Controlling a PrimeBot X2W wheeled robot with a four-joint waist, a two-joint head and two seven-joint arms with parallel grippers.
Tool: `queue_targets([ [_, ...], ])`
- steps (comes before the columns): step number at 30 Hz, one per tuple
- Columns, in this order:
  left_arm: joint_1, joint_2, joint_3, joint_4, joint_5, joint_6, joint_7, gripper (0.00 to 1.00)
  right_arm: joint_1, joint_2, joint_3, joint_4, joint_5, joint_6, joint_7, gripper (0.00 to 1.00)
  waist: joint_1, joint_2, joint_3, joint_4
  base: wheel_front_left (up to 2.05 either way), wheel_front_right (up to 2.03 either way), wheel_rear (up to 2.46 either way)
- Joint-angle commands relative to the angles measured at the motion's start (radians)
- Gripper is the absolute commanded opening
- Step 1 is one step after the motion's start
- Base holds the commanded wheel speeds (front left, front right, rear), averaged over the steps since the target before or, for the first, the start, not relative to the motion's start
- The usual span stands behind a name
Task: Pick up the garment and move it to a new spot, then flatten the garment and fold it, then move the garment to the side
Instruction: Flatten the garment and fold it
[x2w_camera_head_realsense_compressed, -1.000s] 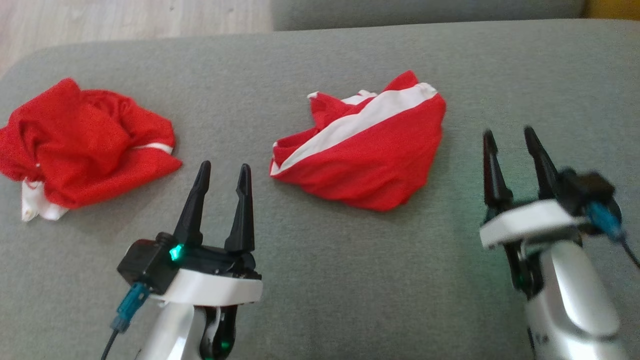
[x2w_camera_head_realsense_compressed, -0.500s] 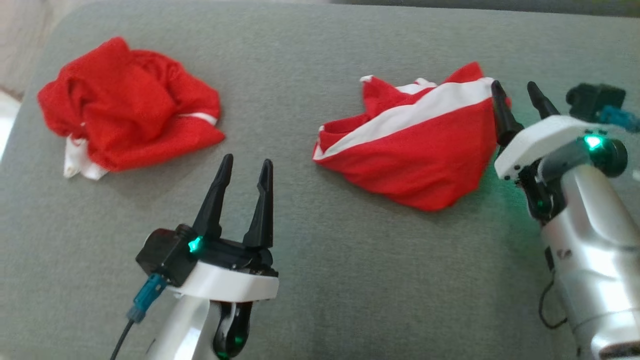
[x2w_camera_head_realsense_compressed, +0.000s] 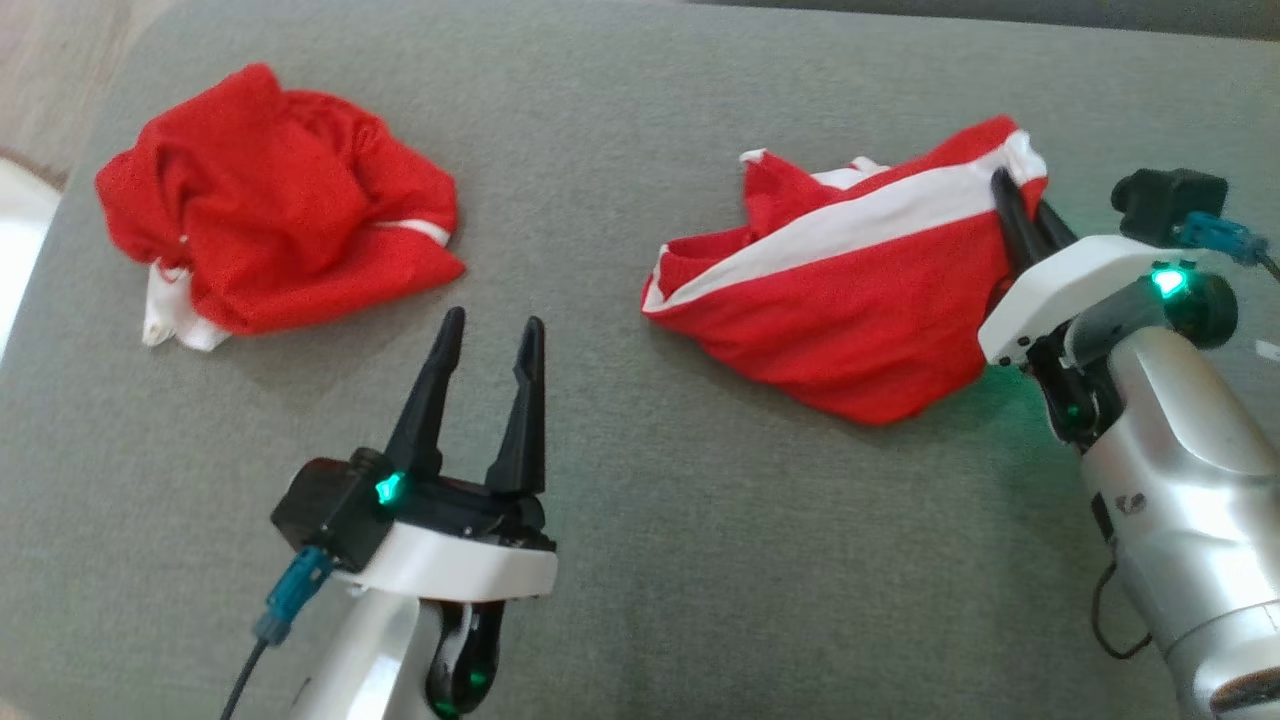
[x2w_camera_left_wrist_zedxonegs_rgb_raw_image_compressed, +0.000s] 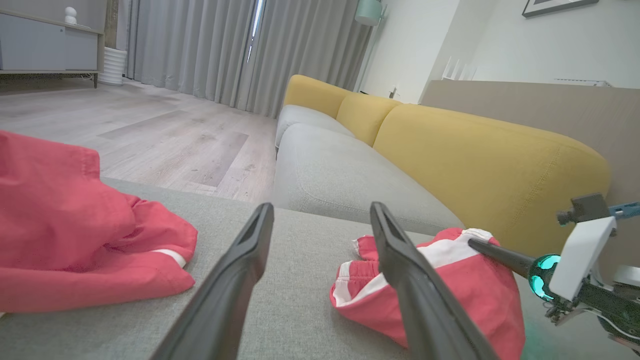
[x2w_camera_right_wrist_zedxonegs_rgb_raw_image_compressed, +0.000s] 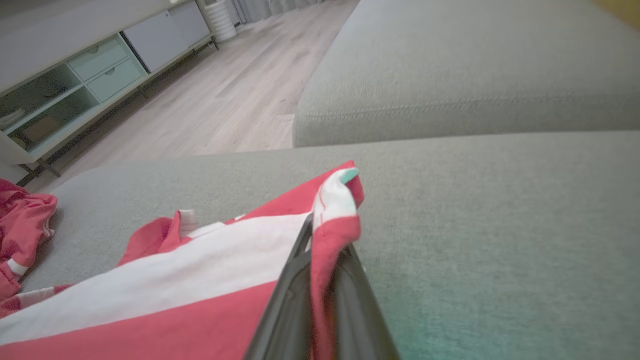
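A red garment with a broad white stripe (x2w_camera_head_realsense_compressed: 840, 300) lies crumpled on the grey cushion (x2w_camera_head_realsense_compressed: 640, 130), right of centre. My right gripper (x2w_camera_head_realsense_compressed: 1020, 200) is shut on its right edge, near the upper corner; the right wrist view shows the red-and-white fabric (x2w_camera_right_wrist_zedxonegs_rgb_raw_image_compressed: 330, 220) pinched between the two fingers and standing up above them. My left gripper (x2w_camera_head_realsense_compressed: 490, 330) hovers open over bare cushion, left of that garment and below a second garment, and holds nothing. In the left wrist view the striped garment (x2w_camera_left_wrist_zedxonegs_rgb_raw_image_compressed: 450, 285) sits to the right of the fingers.
A second crumpled red garment (x2w_camera_head_realsense_compressed: 270, 200) with white trim lies at the cushion's upper left, also seen as the red garment (x2w_camera_left_wrist_zedxonegs_rgb_raw_image_compressed: 65, 225). A yellow sofa back (x2w_camera_left_wrist_zedxonegs_rgb_raw_image_compressed: 475, 160) rises behind. Wooden floor (x2w_camera_right_wrist_zedxonegs_rgb_raw_image_compressed: 225, 100) and a low cabinet (x2w_camera_right_wrist_zedxonegs_rgb_raw_image_compressed: 75, 85) lie beyond the cushion's edge.
My right gripper has moved forward to the striped garment's right edge and shut on it. The head camera shifted. My left gripper stayed put.
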Motion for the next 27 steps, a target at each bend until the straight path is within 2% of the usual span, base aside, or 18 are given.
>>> queue_targets([
  [1,-0.016,0.002,0.041,-0.030,0.003,0.006,-0.005,1.00,-0.026,-0.012,0.020,-0.047,0.002,0.007,-0.039,0.00,0.0000,0.0000,-0.020,-0.024,0.00,0.00,0.00],
  [5,-0.009,0.002,0.056,-0.033,0.007,0.007,-0.005,1.00,-0.002,-0.034,0.018,-0.096,-0.006,0.007,-0.111,0.00,0.0000,0.0000,-0.039,-0.058,0.00,0.00,0.00],
  [11,0.016,0.002,0.091,-0.039,0.013,0.008,-0.005,1.00,0.125,-0.056,-0.069,-0.263,-0.076,0.007,-0.173,0.00,0.0000,0.0000,-0.091,-0.134,0.00,0.00,0.00],
  [15,0.036,0.002,0.111,-0.044,0.010,0.007,-0.005,1.00,0.298,-0.014,-0.138,-0.418,-0.136,0.007,-0.145,0.00,0.0000,0.0000,-0.117,-0.185,0.00,0.00,0.00],
  [19,0.052,0.002,0.129,-0.045,0.011,0.006,-0.005,1.00,0.497,0.061,-0.181,-0.558,-0.204,0.007,-0.073,0.00,0.0000,0.0000,-0.142,-0.231,0.00,0.00,0.00],
  [23,0.056,0.002,0.139,-0.048,0.014,0.003,-0.005,1.00,0.631,0.113,-0.235,-0.616,-0.258,0.007,-0.021,0.00,0.0000,0.0000,-0.155,-0.272,0.00,0.00,0.00],
  [25,0.056,0.002,0.139,-0.048,0.015,0.002,-0.005,1.00,0.651,0.128,-0.263,-0.614,-0.293,0.007,-0.014,1.00,0.0000,0.0000,-0.159,-0.285,0.00,0.00,0.00],
  [27,0.053,0.002,0.137,-0.048,0.016,0.001,-0.005,1.00,0.649,0.141,-0.292,-0.611,-0.311,0.007,-0.022,1.00,0.0000,0.0000,-0.158,-0.292,0.00,0.00,0.00],
])
